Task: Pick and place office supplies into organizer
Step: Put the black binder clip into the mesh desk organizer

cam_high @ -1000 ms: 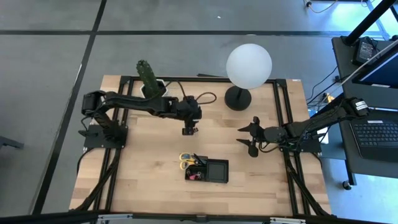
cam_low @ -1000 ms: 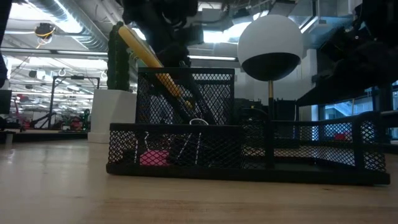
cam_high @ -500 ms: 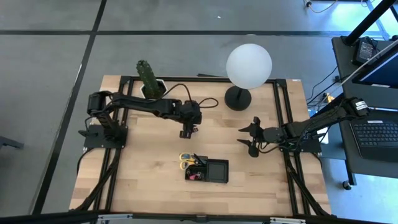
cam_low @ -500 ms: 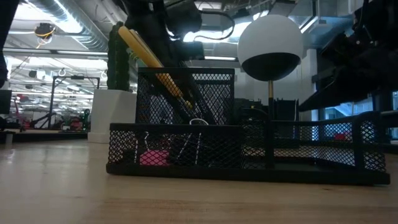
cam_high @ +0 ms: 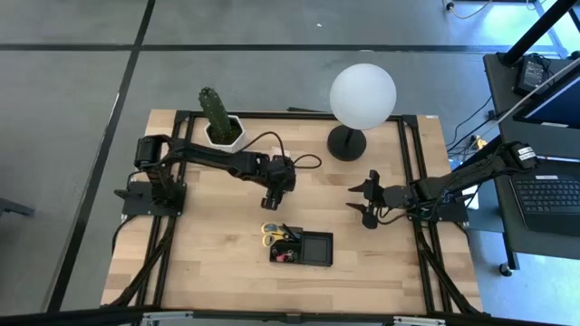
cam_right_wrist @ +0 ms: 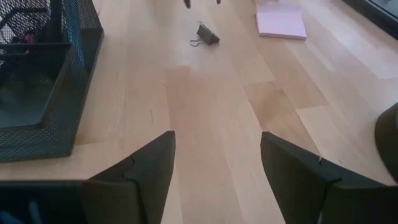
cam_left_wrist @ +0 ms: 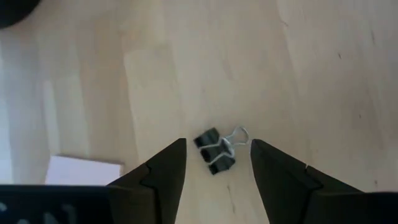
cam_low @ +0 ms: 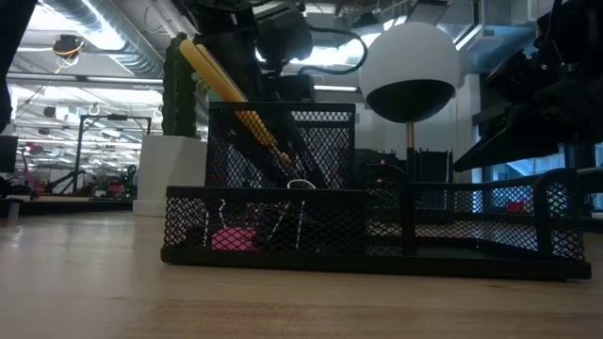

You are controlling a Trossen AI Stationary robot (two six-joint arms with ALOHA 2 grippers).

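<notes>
One small black binder clip lies on the wood; the right wrist view shows the binder clip (cam_right_wrist: 205,34) too. My left gripper (cam_left_wrist: 217,165) is open and hangs over it, one finger on each side, touching nothing; in the high view my left gripper (cam_high: 270,201) hides it. The pink sticky-note pad (cam_right_wrist: 280,23) lies flat beyond the clip. The black mesh organizer (cam_high: 302,246) holds yellow-handled scissors (cam_high: 270,235), pens and a pink eraser (cam_low: 234,238). My right gripper (cam_high: 367,201) is open, waiting to the right.
A potted cactus (cam_high: 217,118) stands at the far left, and a white globe lamp (cam_high: 362,95) on a round black base (cam_high: 345,142) at the far middle. Bare wood lies between the organizer and both grippers. A desk with a laptop (cam_high: 553,195) stands right of the table.
My left gripper has moved toward the table's near edge and down, from near the far middle to just above the binder clip. The organizer and its contents have stayed put.
</notes>
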